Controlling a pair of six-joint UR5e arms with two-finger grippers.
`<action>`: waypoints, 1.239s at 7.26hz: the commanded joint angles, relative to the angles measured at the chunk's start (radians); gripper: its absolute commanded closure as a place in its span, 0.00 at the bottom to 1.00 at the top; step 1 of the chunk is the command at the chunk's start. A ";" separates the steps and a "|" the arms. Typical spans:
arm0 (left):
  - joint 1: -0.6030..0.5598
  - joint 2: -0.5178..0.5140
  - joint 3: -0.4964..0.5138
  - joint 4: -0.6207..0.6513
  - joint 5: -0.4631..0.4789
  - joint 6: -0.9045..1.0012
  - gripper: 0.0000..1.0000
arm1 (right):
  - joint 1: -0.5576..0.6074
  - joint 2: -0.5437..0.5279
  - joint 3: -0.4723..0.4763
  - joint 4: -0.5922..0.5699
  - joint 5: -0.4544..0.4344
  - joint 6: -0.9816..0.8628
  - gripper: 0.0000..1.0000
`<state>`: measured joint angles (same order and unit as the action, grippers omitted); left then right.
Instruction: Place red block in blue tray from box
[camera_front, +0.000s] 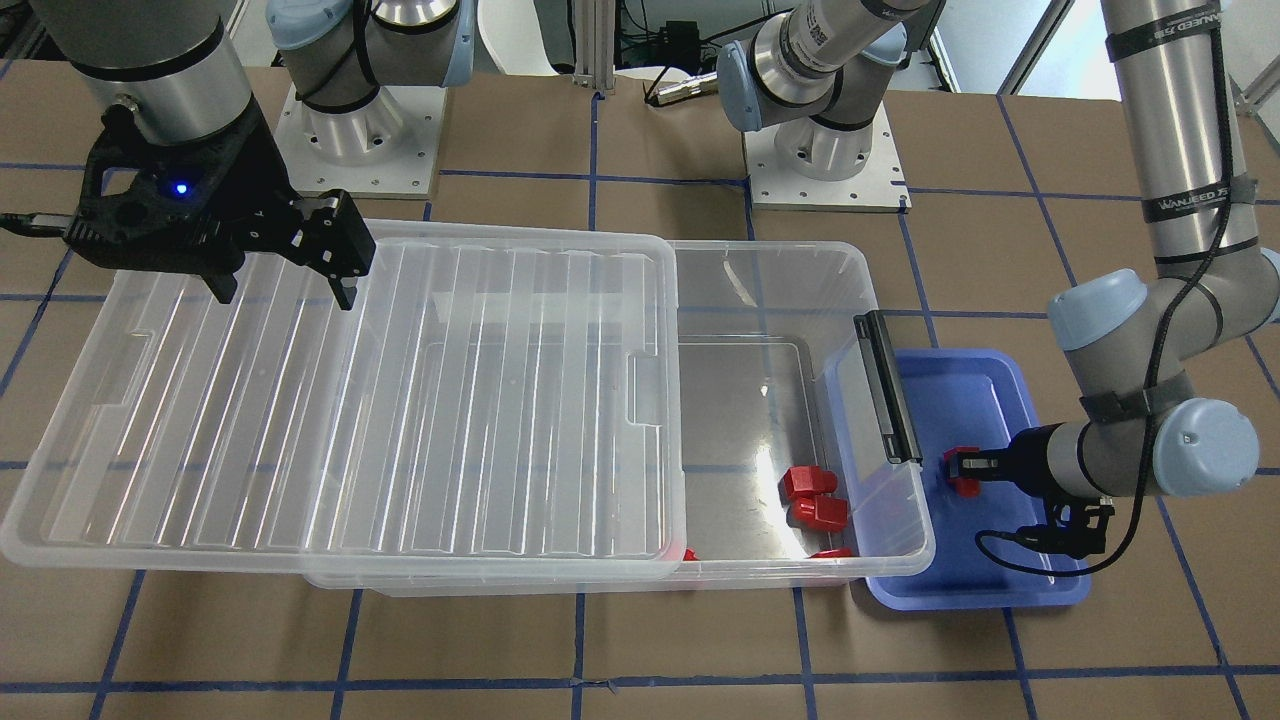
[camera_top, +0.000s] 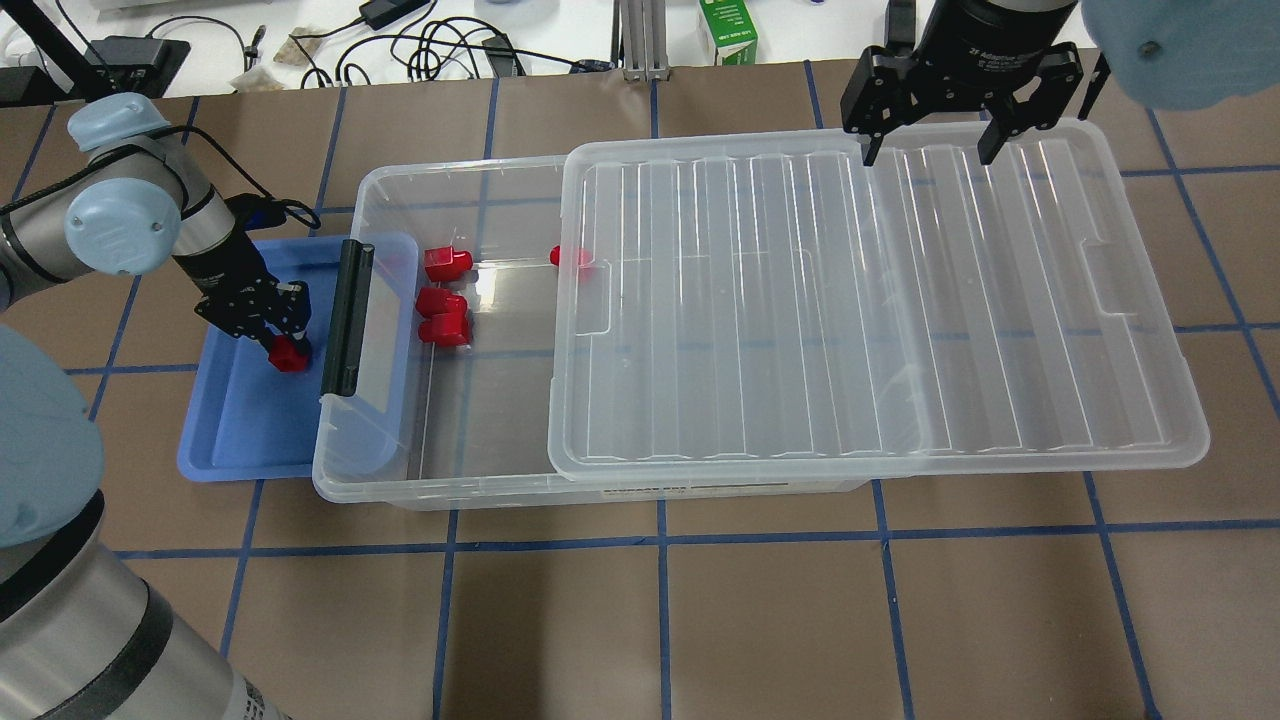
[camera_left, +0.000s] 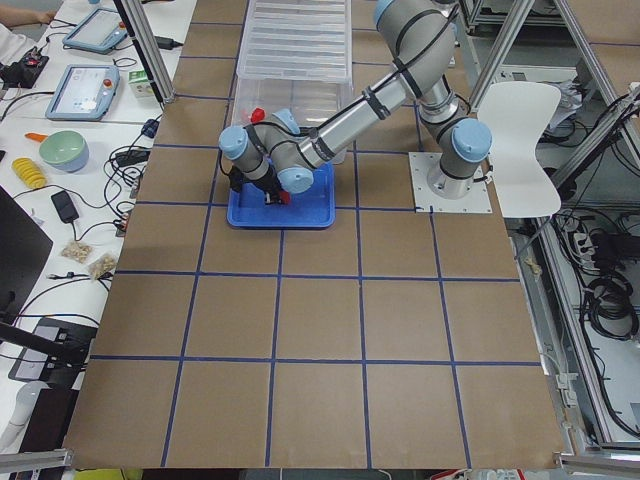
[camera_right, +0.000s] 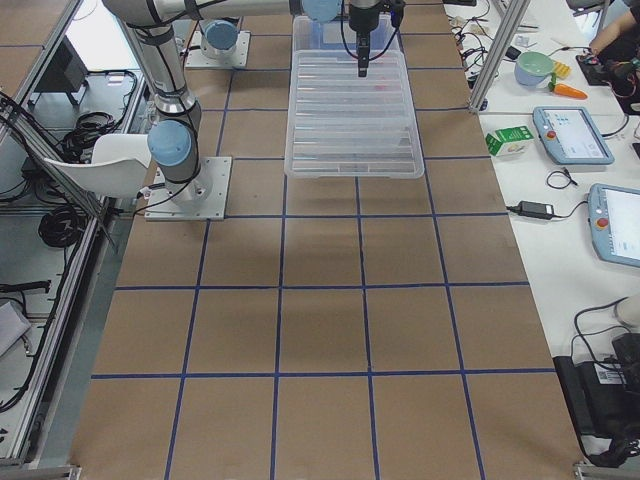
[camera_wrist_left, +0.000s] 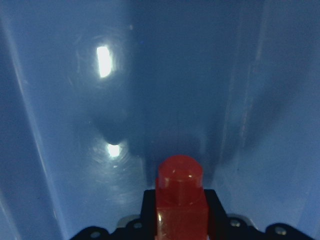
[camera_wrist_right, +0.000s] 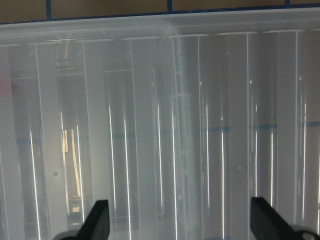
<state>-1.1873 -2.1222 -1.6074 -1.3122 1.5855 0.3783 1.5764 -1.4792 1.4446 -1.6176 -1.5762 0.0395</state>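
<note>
While gripped, red block points stub toward tray

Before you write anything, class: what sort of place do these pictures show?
Probably a robotics lab: two robot arms bolted to a tape-gridded table, teach pendants on the side bench, loose cables around.

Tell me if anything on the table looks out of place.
Only the lid: it sits slid sideways, overhanging one end of the box and leaving the other end open. Nothing looks spilled or broken.
</note>
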 joint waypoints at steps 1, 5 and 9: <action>-0.003 0.016 0.007 -0.012 0.004 0.001 0.00 | -0.149 -0.009 -0.001 0.019 -0.001 -0.171 0.00; -0.014 0.111 0.156 -0.135 0.007 0.007 0.00 | -0.560 0.005 0.098 -0.010 0.008 -0.676 0.00; -0.096 0.261 0.349 -0.353 -0.008 0.002 0.00 | -0.573 0.062 0.312 -0.297 0.010 -0.702 0.00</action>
<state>-1.2515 -1.9211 -1.2873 -1.6125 1.5817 0.3814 1.0056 -1.4351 1.7158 -1.8563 -1.5662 -0.6542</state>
